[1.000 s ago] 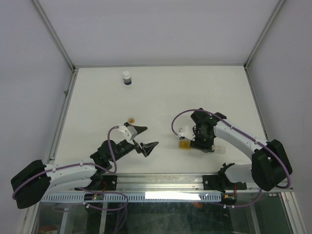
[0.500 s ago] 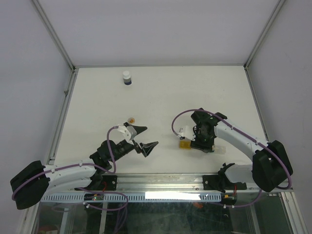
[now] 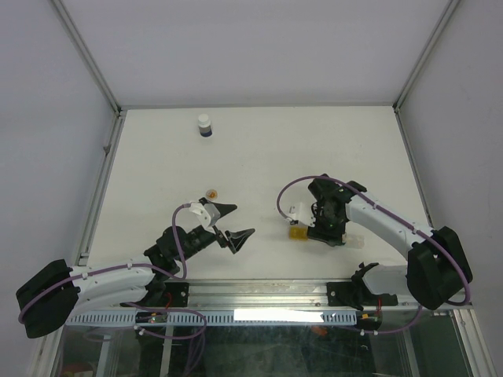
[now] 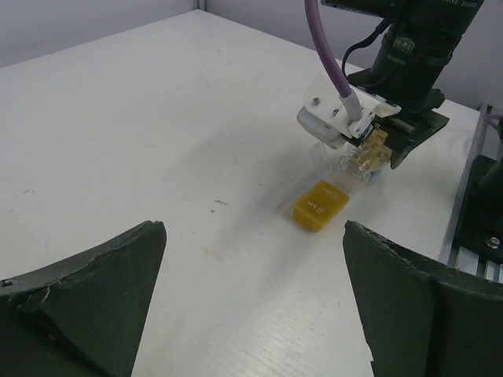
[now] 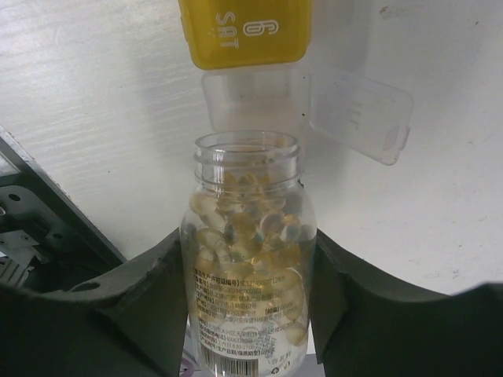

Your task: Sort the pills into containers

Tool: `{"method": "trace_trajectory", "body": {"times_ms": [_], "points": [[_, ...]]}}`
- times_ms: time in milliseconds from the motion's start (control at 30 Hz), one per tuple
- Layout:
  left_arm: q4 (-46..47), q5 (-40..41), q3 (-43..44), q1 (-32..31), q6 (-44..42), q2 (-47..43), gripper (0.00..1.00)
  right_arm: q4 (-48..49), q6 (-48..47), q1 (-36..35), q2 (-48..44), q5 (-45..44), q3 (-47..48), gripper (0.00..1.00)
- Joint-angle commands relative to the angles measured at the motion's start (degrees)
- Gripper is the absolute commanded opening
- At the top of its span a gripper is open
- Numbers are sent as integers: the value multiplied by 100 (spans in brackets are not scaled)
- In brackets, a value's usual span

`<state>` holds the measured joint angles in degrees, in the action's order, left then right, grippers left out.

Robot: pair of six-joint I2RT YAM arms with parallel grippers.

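Near the yellow compartment (image 5: pixel 244 31), my right gripper (image 5: pixel 247 247) clamps the uncapped vial (image 5: pixel 247 275); overtilting could flood pills (image 5: pixel 244 224) past the clear cell (image 5: pixel 251 94).

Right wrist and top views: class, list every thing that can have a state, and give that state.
pill vial: uncapped, part full of pills, gripped.
yellow compartment: lid shut.
clear compartment: lid open.
white-capped bottle: capped, upright.
left gripper: open, empty.
right gripper: shut on pill vial.
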<state>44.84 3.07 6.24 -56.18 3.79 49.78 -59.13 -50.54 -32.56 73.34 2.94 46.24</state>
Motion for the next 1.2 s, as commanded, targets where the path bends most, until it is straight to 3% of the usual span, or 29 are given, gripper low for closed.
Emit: {"method": "trace_trajectory", "body": {"times_ms": [0, 100, 167, 400, 500, 567, 667, 733, 1000, 1067, 1167], "points": [[173, 25, -30, 11, -1, -91, 99, -201, 5, 21, -61, 261, 306, 0], [221, 27, -52, 6, 5, -88, 99, 29, -19, 38, -140, -118, 188, 0], [175, 27, -37, 10, -3, -88, 99, -205, 23, 34, -59, 264, 321, 0], [206, 27, -22, 11, -10, -59, 99, 4, -10, 35, -78, -127, 75, 0], [185, 6, -3, 11, -6, -48, 99, -202, -3, 32, -60, 238, 217, 0], [201, 9, -12, 11, -6, -40, 99, 94, -66, 61, -180, -182, 51, 0], [163, 18, -7, 9, -4, -46, 99, -278, 1, 65, -68, 284, 311, 0], [211, 17, -25, 10, -10, -35, 99, -10, -70, 74, -168, -81, 120, 0], [175, 1, -5, 11, 3, -18, 99, -300, -54, 74, -147, 303, 283, 0], [221, 3, -23, 11, -6, -7, 99, -39, -119, 82, -177, -152, 94, 0], [176, 7, -9, 11, 3, -19, 99, -311, -65, 83, -70, 293, 294, 0]]}}
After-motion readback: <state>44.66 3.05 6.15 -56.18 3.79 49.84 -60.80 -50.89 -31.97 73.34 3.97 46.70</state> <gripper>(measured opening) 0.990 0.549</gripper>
